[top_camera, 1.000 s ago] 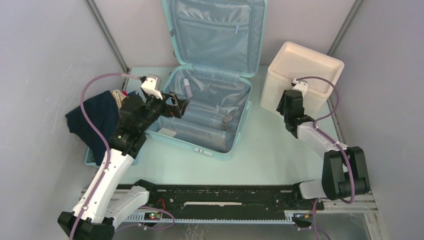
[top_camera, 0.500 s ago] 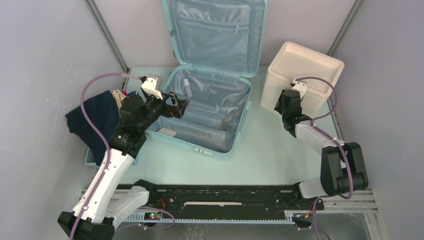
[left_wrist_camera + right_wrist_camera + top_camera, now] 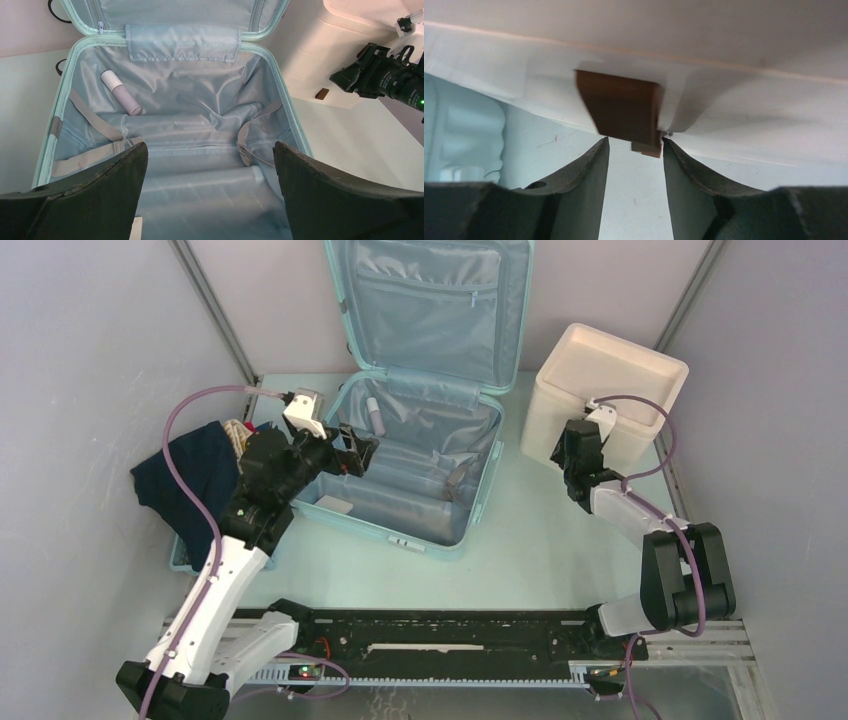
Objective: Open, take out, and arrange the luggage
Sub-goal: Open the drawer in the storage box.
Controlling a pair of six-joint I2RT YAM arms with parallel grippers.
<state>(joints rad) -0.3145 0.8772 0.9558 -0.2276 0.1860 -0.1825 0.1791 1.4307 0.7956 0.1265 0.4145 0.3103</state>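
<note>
At table centre, luggage [image 3: 420, 495] lay open, lilac bottle [image 3: 121, 92] inside; left gripper [image 3: 210, 147] hovered above, jaws wide apart; right gripper [image 3: 635, 142], jaws apart, faced brown tab [image 3: 619, 107] on box [image 3: 543, 415]. Likely taking-out step; next: right gripper closes on brown tab.

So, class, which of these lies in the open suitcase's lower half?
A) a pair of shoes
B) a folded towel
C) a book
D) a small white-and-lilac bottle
D: the bottle lies inside the suitcase, near the hinge on its left side, and no towel, shoes or book show there.
</note>
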